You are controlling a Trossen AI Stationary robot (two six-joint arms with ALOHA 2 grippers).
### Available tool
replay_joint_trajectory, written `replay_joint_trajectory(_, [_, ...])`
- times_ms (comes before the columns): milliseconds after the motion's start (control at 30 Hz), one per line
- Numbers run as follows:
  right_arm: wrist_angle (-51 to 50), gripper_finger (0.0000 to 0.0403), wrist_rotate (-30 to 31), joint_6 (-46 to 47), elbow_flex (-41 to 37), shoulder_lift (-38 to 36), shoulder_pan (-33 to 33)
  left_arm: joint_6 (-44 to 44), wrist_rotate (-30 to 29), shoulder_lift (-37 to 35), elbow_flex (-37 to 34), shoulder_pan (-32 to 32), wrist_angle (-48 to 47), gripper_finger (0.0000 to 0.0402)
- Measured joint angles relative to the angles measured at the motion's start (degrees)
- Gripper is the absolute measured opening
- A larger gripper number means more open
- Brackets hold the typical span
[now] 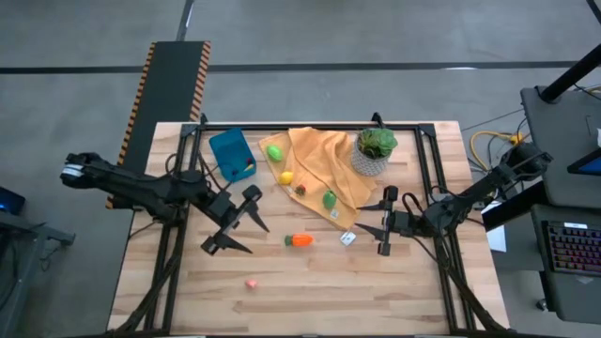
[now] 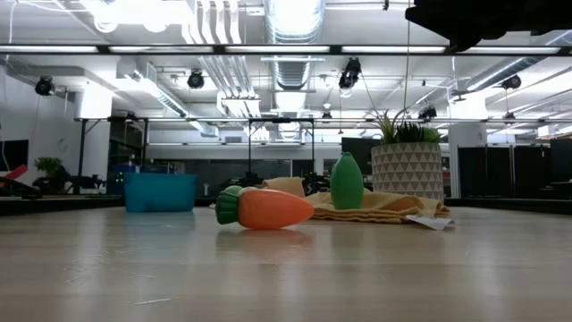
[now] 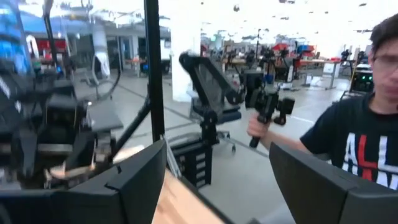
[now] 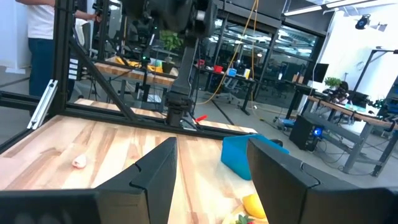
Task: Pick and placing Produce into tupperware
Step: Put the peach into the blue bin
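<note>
Blue plastic marked the tupperware [image 1: 231, 153], which sat at about ten o'clock on the wooden table [image 1: 282, 291], just beside the orange-yellow cloth [image 1: 315, 150]; something small and yellow-red showed at its inner edge, though what it was could not be told. Most of the produce lay outside it: a green piece [image 1: 274, 151], a yellow piece [image 1: 286, 177], a small red piece [image 1: 300, 189] and another green piece [image 1: 330, 199] on the cloth, an orange carrot [image 1: 300, 240] on bare wood near the centre, and a tiny pink piece [image 1: 251, 283] at about seven o'clock. The left gripper [image 1: 236, 223] hovered at nine o'clock with its fingers spread wide and empty. The right gripper [image 1: 387, 221] hung at three o'clock, likewise parted and holding nothing. Judging by this, the task was barely begun, with nearly every piece left to carry. A potted plant [image 1: 375, 150] stood at one o'clock.
</note>
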Motion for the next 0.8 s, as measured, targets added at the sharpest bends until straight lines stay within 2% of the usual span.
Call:
replay_joint_trajectory(233, [0.0, 0.0187, 0.0, 0.0, 0.0, 0.0, 0.0, -0.3, -0.1, 1.8, 6.0, -1.2, 0.2, 0.0267])
replay_joint_trajectory(300, [0.0, 0.0187, 0.0, 0.0, 0.0, 0.0, 0.0, 0.0, -2.5, 2.0, 6.9, -1.5, -2.8, 0.0267])
replay_joint_trajectory(533, [0.0, 0.0187, 0.0, 0.0, 0.0, 0.0, 0.0, 2.9, -20.1, 1.5, 13.5, -5.7, -30.8, 0.0267])
replay_joint_trajectory(667, [0.0, 0.0187, 0.0, -0.1, 0.0, 0.0, 0.0, 2.5, -27.6, 1.9, 16.4, -9.7, -42.3, 0.0267])
replay_joint_trajectory(800, [0.0, 0.0187, 0.0, 0.0, 0.0, 0.0, 0.0, -1.9, -34.1, 3.0, 17.3, -13.2, -52.9, 0.0267])
